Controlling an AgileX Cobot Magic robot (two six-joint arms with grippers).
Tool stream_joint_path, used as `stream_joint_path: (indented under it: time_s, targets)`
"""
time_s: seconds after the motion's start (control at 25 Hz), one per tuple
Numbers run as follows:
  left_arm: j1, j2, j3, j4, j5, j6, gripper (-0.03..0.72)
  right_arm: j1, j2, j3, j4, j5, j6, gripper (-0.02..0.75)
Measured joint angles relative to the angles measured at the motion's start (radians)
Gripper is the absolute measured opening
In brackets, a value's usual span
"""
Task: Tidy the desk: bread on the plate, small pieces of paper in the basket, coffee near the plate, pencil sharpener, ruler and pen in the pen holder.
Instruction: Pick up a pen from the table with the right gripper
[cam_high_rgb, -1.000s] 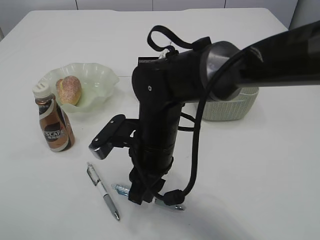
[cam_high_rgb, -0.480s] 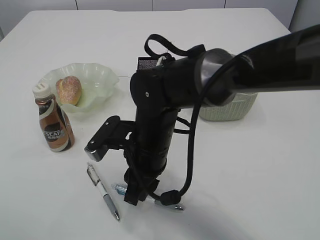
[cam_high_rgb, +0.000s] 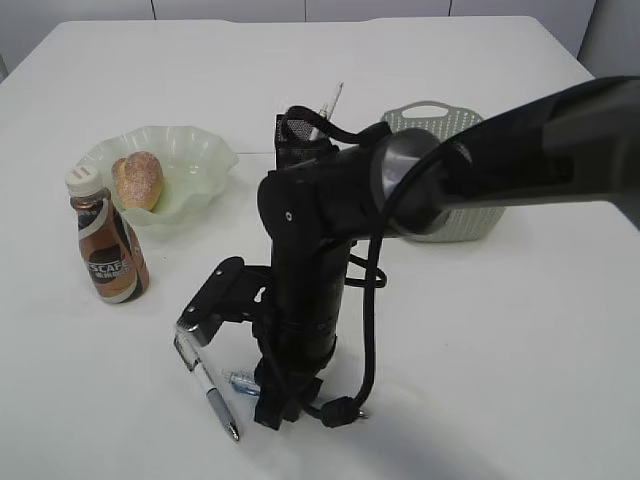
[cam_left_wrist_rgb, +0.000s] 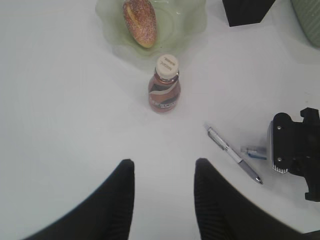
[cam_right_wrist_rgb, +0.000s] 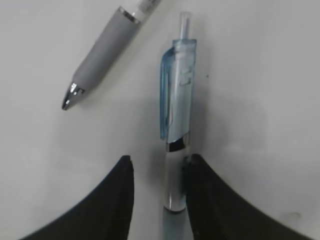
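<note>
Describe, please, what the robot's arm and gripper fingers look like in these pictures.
The right arm is glossy black, rounded, with a silver ring at one joint and loose black cables looping alongside. The fingers of the left gripper are matte black, tapered and finely ribbed; the right gripper has matching ones.
</note>
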Motion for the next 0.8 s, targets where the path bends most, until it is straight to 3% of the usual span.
stream_joint_path:
  time_s: [0.8]
  targets:
    - [0.0, 0.0, 0.0, 0.004, 0.0, 0.002, 0.29, 0.0, 0.015, -0.004, -0.045, -0.006, -0.002, 0.273]
